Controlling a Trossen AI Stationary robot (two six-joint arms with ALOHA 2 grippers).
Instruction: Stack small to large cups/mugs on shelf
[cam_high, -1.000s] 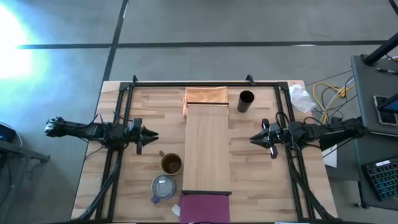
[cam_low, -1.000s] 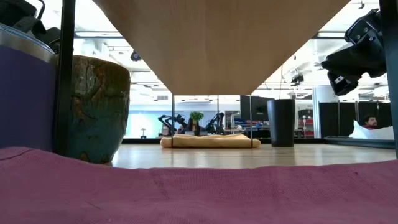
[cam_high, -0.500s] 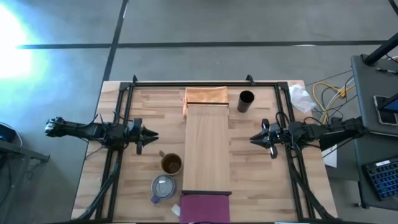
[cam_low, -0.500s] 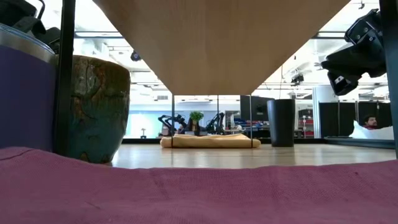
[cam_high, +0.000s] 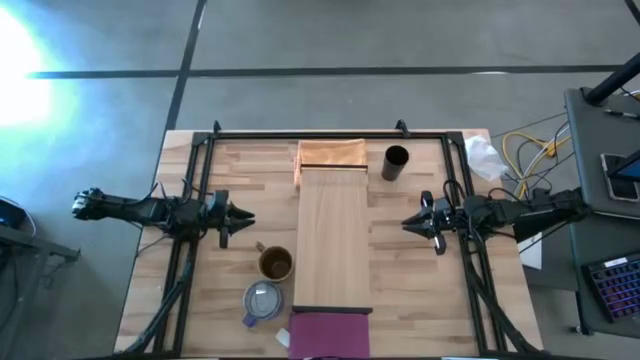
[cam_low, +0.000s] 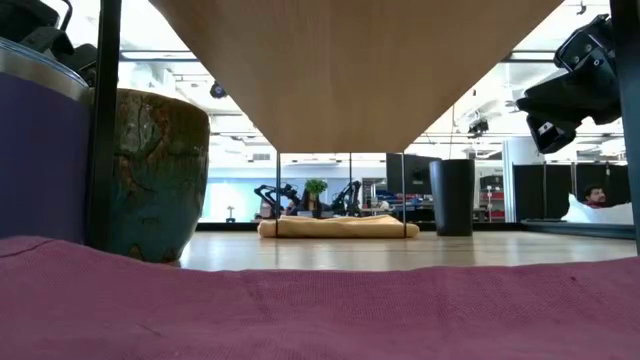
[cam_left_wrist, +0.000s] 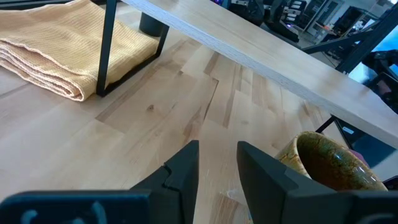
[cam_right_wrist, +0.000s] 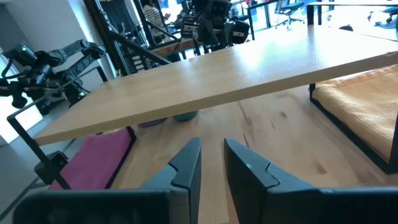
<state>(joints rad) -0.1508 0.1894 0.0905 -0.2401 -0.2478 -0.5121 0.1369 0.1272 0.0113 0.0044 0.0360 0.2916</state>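
The shelf (cam_high: 335, 235), a long light-wood plank on black legs, runs near to far down the table's middle. The small dark cup (cam_high: 396, 160) stands on the table right of the shelf's far end. The brown mug (cam_high: 275, 263) and the grey-blue mug (cam_high: 262, 300) stand on the table left of the shelf's near end. My left gripper (cam_high: 245, 217) hovers part open and empty left of the shelf, the brown mug (cam_left_wrist: 329, 165) just ahead of it. My right gripper (cam_high: 408, 225) hovers part open and empty right of the shelf.
A folded orange-tan cloth (cam_left_wrist: 56, 50) lies under the shelf's far end. A magenta cloth (cam_high: 330, 335) lies at the near edge under the shelf's near end. Black frame rails (cam_high: 190, 200) run along the table's sides and back. Bare tabletop lies right of the shelf.
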